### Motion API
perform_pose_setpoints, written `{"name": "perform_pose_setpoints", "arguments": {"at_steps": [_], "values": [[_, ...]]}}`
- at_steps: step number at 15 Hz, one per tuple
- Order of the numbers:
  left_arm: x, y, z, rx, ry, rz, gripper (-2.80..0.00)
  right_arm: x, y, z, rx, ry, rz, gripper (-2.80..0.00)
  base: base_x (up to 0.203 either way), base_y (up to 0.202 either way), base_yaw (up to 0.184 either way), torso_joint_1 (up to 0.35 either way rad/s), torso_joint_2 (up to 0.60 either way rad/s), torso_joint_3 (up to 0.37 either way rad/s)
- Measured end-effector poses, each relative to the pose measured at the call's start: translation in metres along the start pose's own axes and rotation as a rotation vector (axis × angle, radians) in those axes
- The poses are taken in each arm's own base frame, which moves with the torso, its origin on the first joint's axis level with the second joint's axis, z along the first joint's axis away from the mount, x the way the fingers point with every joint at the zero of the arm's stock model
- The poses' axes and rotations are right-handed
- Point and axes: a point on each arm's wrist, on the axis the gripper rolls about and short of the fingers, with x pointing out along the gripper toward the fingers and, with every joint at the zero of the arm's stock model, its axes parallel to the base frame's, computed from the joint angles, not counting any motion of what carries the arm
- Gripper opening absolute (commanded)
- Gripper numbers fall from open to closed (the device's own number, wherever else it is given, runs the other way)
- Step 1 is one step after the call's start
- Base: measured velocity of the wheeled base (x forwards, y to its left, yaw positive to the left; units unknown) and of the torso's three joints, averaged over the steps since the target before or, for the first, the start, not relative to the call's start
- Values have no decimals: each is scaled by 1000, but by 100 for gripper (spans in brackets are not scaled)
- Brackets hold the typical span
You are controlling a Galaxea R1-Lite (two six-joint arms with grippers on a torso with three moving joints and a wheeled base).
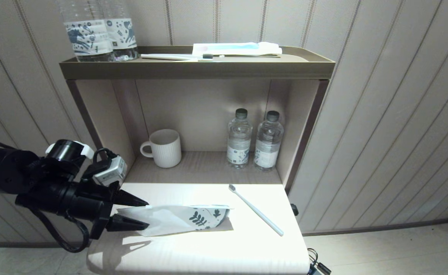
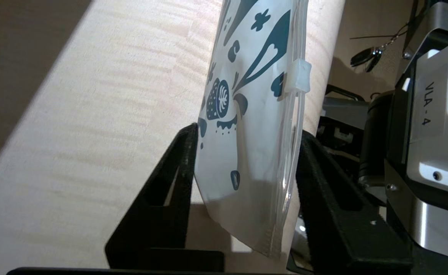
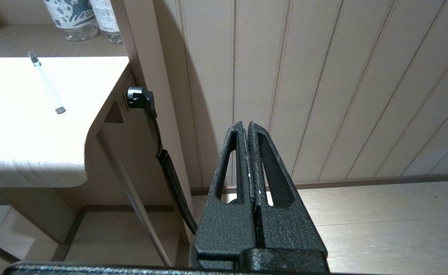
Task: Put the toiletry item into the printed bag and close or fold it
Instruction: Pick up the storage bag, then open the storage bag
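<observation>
The printed bag [image 1: 178, 219], white with dark teal leaves toward its right end, lies on the pale table top [image 1: 208, 252] at front left. My left gripper [image 1: 146, 214] is open, one finger on each side of the bag's plain left end. In the left wrist view the bag [image 2: 247, 133] stands between the spread fingers of the left gripper [image 2: 247, 131], its strip seal with a clear slider [image 2: 298, 76] near one finger. The toothbrush [image 1: 256, 211] lies bare on the table to the right of the bag, head toward the back. My right gripper [image 3: 247, 124] is shut on nothing, low beside the table's right side, with the toothbrush [image 3: 47, 83] far off.
A white mug [image 1: 164, 148] and two water bottles [image 1: 239, 139] stand in the niche behind the table. On the top shelf are two more bottles [image 1: 94, 34], a white toothbrush with dark bristles [image 1: 178, 57] and a white-and-light-blue packet [image 1: 235, 49]. A plug and corrugated cable [image 3: 140, 97] hang at the table's right side.
</observation>
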Motion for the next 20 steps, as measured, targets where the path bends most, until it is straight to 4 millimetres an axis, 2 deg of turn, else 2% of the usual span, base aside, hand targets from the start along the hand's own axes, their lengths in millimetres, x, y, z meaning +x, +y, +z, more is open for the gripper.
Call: {"name": "perform_pose_setpoints", "arguments": {"at_steps": [8,12,20], "values": [[6,-3,-7,-5,14,-25,-280,0,0,0,0,0,0,-280,0,0,0,0,0,0],[-1,-5,3,17,-1,-5,-280,0,0,0,-1,3,0,-280,0,0,0,0,0,0],[-45,-56,40,44,17,45,-280,0,0,-1,4,21,6,-280,0,0,0,0,0,0]]}}
